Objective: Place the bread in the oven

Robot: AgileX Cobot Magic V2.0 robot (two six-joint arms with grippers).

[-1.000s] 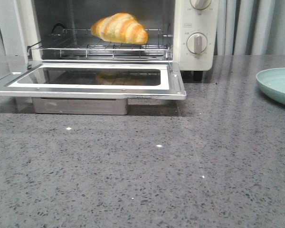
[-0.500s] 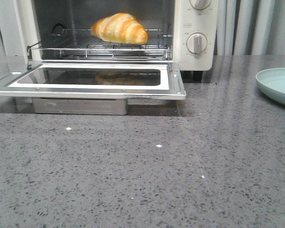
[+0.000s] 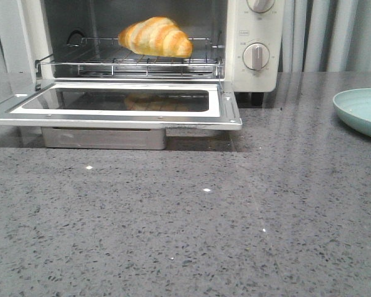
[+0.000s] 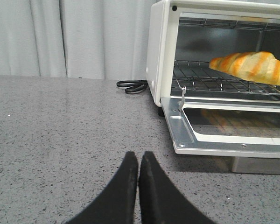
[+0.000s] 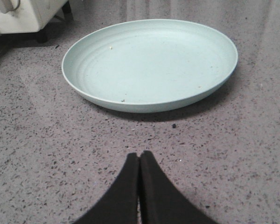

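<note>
A golden-brown croissant with cream stripes, the bread (image 3: 156,36), lies on the wire rack (image 3: 130,62) inside the cream-white oven (image 3: 253,37), whose glass door (image 3: 114,105) is folded down flat and open. The left claw (image 4: 138,164) hangs low over the speckled grey worktop (image 3: 185,223), its two black fingers pressed together with nothing between them. From this claw the bread sits well ahead and off to the right, higher than the fingertips, inside the oven cavity and apart from the claw. A coiled black cord (image 4: 132,86) lies on the worktop ahead of the left claw, just beside the oven's side wall. The right claw (image 5: 139,161) is likewise closed tight and empty, fingertips touching. Directly ahead of it, near but not touching, rests a pale green plate (image 5: 149,65) holding only a few tiny crumbs. A corner of the oven shows beyond the plate, to the left of the right claw.
</note>
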